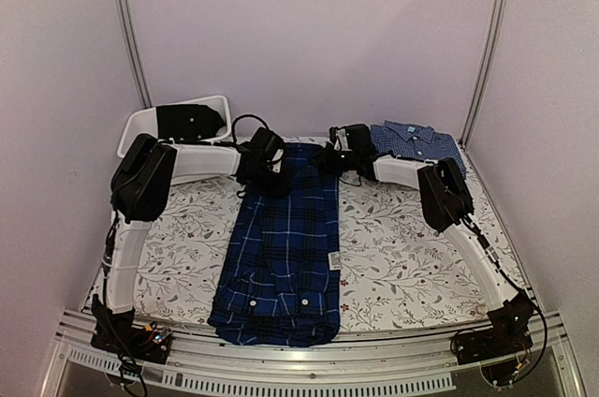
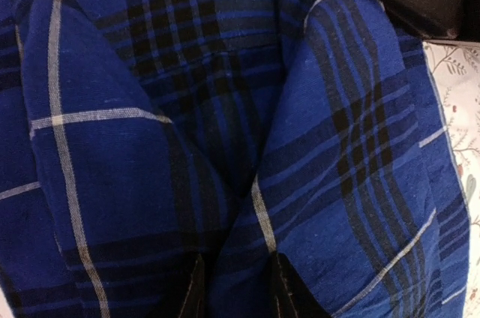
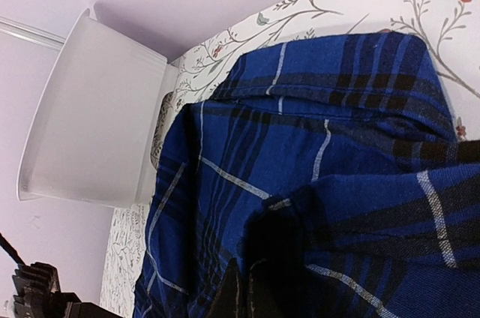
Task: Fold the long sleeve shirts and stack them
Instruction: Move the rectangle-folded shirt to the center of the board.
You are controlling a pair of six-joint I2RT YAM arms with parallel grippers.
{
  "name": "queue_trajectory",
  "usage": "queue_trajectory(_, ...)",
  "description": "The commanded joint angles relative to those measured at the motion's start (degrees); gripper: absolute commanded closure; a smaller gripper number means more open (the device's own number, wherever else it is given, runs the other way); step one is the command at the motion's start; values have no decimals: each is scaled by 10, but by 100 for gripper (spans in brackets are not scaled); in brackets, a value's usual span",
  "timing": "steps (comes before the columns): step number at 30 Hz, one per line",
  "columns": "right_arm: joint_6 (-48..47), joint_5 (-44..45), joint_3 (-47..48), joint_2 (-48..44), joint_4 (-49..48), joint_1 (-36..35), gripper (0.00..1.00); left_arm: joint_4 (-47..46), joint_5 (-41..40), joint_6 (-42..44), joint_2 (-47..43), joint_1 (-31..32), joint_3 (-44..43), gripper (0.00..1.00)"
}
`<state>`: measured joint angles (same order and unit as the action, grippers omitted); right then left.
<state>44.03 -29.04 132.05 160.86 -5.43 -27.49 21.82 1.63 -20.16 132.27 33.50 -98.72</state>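
Observation:
The navy and royal-blue plaid shirt (image 1: 281, 257) lies folded into a long strip down the middle of the table, its cuffs at the near edge. My left gripper (image 1: 270, 177) sits at the strip's far left corner. In the left wrist view the left gripper (image 2: 236, 269) is part open around a bunched ridge of plaid cloth (image 2: 225, 145). My right gripper (image 1: 325, 159) is at the far right corner. In the right wrist view the right gripper (image 3: 251, 280) has its fingers pressed together on a raised fold of the plaid (image 3: 337, 205). The lighter blue checked shirt (image 1: 417, 142) lies folded at the back right.
A white plastic bin (image 1: 140, 125) stands at the back left, close to the plaid's far end (image 3: 90, 108). A floral tablecloth (image 1: 402, 247) covers the table. Walls close in on three sides. A metal rail (image 1: 309, 350) runs along the near edge.

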Motion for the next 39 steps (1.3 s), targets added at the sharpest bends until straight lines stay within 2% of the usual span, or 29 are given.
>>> queue_trajectory(1, 2, 14, 14, -15, -16, -1, 100, -4, -6, -6, 18, 0, 6, 71)
queue_trajectory(9, -1, 65, -44, -66, -72, 1, 100, -7, -5, -9, 26, -3, 8, 71)
queue_trajectory(16, 3, 76, -33, -70, -87, 6, 100, -2, -4, -8, 44, -7, -19, 71)
queue_trajectory(20, -2, 69, -34, -73, -79, 10, 92, 2, -4, -13, 56, -10, -34, 71)
queue_trajectory(23, -13, 65, -34, -81, -72, 11, 76, 5, -4, -20, 64, -14, -46, 71)
queue_trajectory(27, -36, 65, -35, -102, -45, 12, 64, 8, -1, -30, 78, -18, -68, 71)
queue_trajectory(34, -88, 72, -49, -171, 68, 11, 58, 28, -14, -65, 129, -22, -147, 70)
queue_trajectory(39, -107, 71, -170, -263, 100, -6, 58, 29, 3, -69, 161, -27, -212, 69)
